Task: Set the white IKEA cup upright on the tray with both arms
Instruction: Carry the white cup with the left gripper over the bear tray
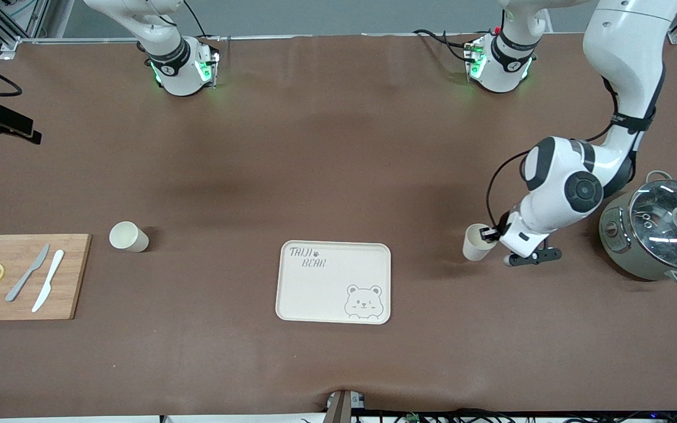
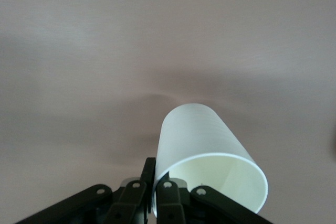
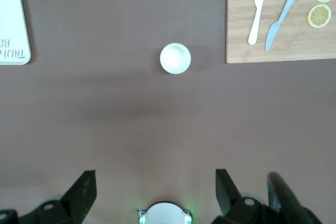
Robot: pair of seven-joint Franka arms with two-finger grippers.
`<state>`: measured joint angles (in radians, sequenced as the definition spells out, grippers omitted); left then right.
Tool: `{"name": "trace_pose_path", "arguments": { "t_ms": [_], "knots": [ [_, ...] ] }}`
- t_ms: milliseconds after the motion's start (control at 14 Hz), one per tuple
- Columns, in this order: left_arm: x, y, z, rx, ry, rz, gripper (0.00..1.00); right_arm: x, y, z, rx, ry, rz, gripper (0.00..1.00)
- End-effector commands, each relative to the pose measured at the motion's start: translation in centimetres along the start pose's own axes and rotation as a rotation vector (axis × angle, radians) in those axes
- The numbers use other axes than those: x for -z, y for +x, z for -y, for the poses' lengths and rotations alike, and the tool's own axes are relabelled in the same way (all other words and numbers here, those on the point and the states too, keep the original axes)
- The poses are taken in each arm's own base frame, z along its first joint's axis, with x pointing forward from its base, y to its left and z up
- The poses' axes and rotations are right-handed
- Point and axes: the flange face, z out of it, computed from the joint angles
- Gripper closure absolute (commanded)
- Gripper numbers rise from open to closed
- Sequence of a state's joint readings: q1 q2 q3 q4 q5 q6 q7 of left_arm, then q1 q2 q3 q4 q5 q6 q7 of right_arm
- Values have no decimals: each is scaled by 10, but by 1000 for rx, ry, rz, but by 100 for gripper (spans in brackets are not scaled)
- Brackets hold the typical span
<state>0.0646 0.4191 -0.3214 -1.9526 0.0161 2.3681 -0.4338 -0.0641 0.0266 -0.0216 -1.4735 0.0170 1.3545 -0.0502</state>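
Observation:
One white cup (image 1: 478, 242) is tilted with its mouth toward my left gripper (image 1: 491, 235), toward the left arm's end of the table beside the tray. In the left wrist view the left gripper (image 2: 156, 183) is shut on this cup (image 2: 202, 140), one finger inside the rim and one outside. I cannot tell whether the cup touches the table. The cream bear tray (image 1: 334, 282) lies bare. A second white cup (image 1: 128, 237) stands upright beside the cutting board. My right gripper (image 3: 155, 177) is open, high over the table, and looks down on that cup (image 3: 175, 58).
A grey-green pot with a glass lid (image 1: 662, 235) stands close to the left arm's elbow. A wooden cutting board (image 1: 74, 276) with two knives and two lemon slices lies at the right arm's end. The tray's edge (image 3: 13, 24) shows in the right wrist view.

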Motion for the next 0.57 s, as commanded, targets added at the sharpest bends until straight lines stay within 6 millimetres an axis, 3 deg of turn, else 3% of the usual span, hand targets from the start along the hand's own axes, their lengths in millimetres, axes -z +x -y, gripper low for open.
{"name": "trace_pose_path", "arguments": {
  "t_ms": [0,357,500],
  "knots": [
    [10,0,-41,91,-26,-5,100,6,2,-2,-12,6,-11,0],
    [2,-5,-125,262,-80,-6,100,-3,9,-9,-23,19,6,0],
    [-8,-1,-156,326,-107,1,100,-28,27,-7,-8,4,55,0]
  ]
}}
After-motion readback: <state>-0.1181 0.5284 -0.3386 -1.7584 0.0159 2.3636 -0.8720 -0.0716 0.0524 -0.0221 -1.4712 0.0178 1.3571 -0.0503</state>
